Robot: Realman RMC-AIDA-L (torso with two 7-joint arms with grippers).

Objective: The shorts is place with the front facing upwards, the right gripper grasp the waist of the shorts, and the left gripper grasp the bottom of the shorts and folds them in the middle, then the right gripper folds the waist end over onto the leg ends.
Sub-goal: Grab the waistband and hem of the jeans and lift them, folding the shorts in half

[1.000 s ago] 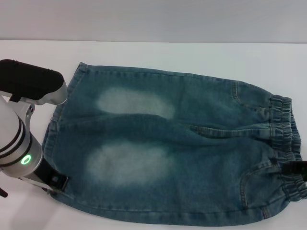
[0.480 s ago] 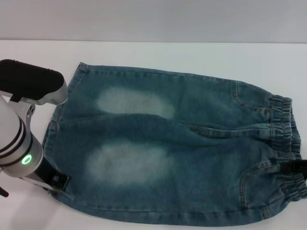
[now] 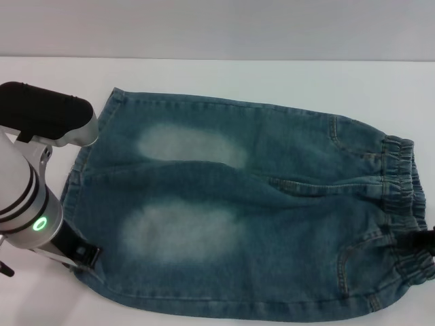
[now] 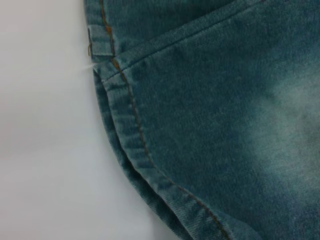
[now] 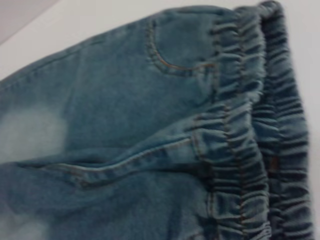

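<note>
Blue denim shorts (image 3: 245, 210) lie flat on the white table (image 3: 272, 78), front pockets up. The elastic waist (image 3: 404, 204) is at the right and the leg hems (image 3: 88, 163) at the left. My left gripper (image 3: 83, 256) is down at the near leg's hem corner. The left wrist view shows that stitched hem (image 4: 130, 135) close up against the table. Only a dark tip of my right gripper (image 3: 427, 239) shows, at the waistband's near end by the picture's right edge. The right wrist view looks down on the gathered waistband (image 5: 250, 130) and a pocket seam (image 5: 170, 65).
My left arm's white and black body (image 3: 30, 170) stands over the table left of the leg hems. A grey wall (image 3: 217, 27) runs behind the table's far edge. Bare white table surrounds the shorts at the back and left.
My right gripper's tip has slid slightly toward the right edge and lower. My left arm has stayed at the near hem. The shorts lie about as before.
</note>
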